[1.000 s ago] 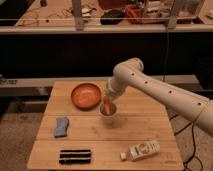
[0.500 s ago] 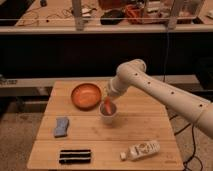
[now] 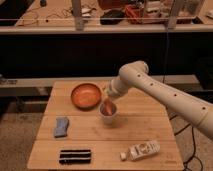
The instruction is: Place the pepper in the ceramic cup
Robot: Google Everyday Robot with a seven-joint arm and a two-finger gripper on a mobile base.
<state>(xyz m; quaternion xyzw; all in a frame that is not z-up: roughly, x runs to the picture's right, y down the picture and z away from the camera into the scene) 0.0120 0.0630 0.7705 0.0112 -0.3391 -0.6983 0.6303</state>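
Right now we see the gripper [image 3: 108, 100] hanging directly over the ceramic cup [image 3: 108, 114], near the middle of the wooden table [image 3: 145, 127], with the white arm [image 3: 165, 95] reaching in from three o'clock. Its jaws are clenched on the pepper [image 3: 108, 107], whose orange-red body points down into the mouth of the cup; we cannot tell whether its tip touches the cup's inside. The cup stands upright, pale and round. At about ten o'clock from the cup, just beside it, sits the wide orange bowl [image 3: 85, 96], and we cannot tell whether the two rims touch. Out toward eight o'clock from the cup, near the table's left edge, lies a small blue-grey cloth [image 3: 61, 127]. At about seven o'clock, close to the front edge, a dark flat rectangular object [image 3: 75, 156] lies lengthwise along that edge; we cannot make out what it is. At five o'clock from the cup, also near the front edge, a white bottle [image 3: 141, 150] lies on its side, cap end toward the left. Behind the table, at twelve o'clock, runs a dark bench with cluttered items on top that we cannot identify.
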